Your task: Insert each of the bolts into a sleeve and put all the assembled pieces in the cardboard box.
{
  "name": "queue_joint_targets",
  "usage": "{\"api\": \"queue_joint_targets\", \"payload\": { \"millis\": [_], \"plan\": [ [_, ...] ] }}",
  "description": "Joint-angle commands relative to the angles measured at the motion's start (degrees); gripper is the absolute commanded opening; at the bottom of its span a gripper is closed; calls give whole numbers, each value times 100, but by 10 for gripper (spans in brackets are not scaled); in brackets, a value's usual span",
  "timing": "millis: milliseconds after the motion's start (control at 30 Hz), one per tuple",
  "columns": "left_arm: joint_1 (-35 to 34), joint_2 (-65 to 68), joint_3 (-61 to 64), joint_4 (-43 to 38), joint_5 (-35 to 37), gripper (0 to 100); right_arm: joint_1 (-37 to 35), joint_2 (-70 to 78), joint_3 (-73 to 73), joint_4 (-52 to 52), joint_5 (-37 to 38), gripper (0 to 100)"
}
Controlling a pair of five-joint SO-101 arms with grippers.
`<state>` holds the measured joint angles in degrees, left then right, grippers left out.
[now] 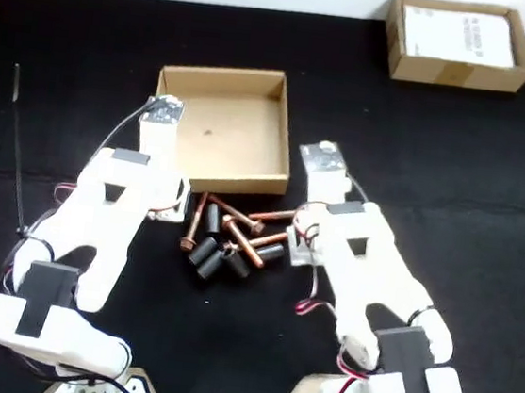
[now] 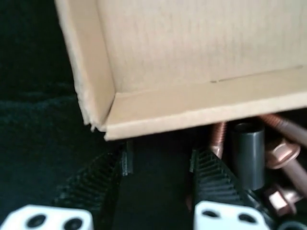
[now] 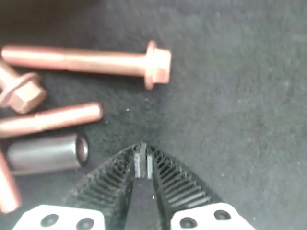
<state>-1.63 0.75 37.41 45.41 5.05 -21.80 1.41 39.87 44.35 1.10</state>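
Start of the bolt-and-sleeve assembly, as seen from the tableside. The right gripper (image 3: 142, 160) is hanging low over the black cloth (image 3: 240, 96) with its jaws pressed together and nothing between them. Level with its tips and off to one side, a sleeve (image 3: 45, 153) is lying on its side, its open end turned toward the fingers. Farther out, a copper bolt (image 3: 50, 119) is lying parallel to that sleeve. Straight ahead of the tips the head of a long flanged bolt (image 3: 86, 61) is lying, its shank running crosswise to the gripper's reach and back toward the pile.

The left gripper (image 2: 160, 165) is standing with its jaws spread and empty, just short of the near corner of the cardboard box (image 2: 96, 96). A black sleeve (image 2: 248, 153) and several bolts are lying outside one finger, not between the two.

From above, the loose pile of bolts (image 1: 239, 232) and sleeves (image 1: 213, 257) is lying between the two arms, just in front of the box's near wall; nothing is sitting in the box yet.

Judgement: the right gripper is lying nearer a graspable bolt. Because that shank is running across its reach, parting the jaws and easing forward and slightly pileward should be bracketing it. The left is looking better placed for a sleeve.
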Motion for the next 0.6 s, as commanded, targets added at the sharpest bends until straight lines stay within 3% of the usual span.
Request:
{"api": "queue_joint_targets", "payload": {
  "millis": [0, 167, 333, 567],
  "plan": [
    [48, -418, 145, -9, -114, 204, -585, 13, -268, -215, 475, 12],
    [233, -892, 664, -308, -554, 204, -1666, 4, -295, 207, 2022, 15],
    [321, -1314, 1095, -607, -774, 204, -1824, 57, -884, 1279, 3376, 104],
    [347, -1305, 1112, -651, -782, 204, -1684, 57, -1473, 1956, 3569, 108]
  ]
}}
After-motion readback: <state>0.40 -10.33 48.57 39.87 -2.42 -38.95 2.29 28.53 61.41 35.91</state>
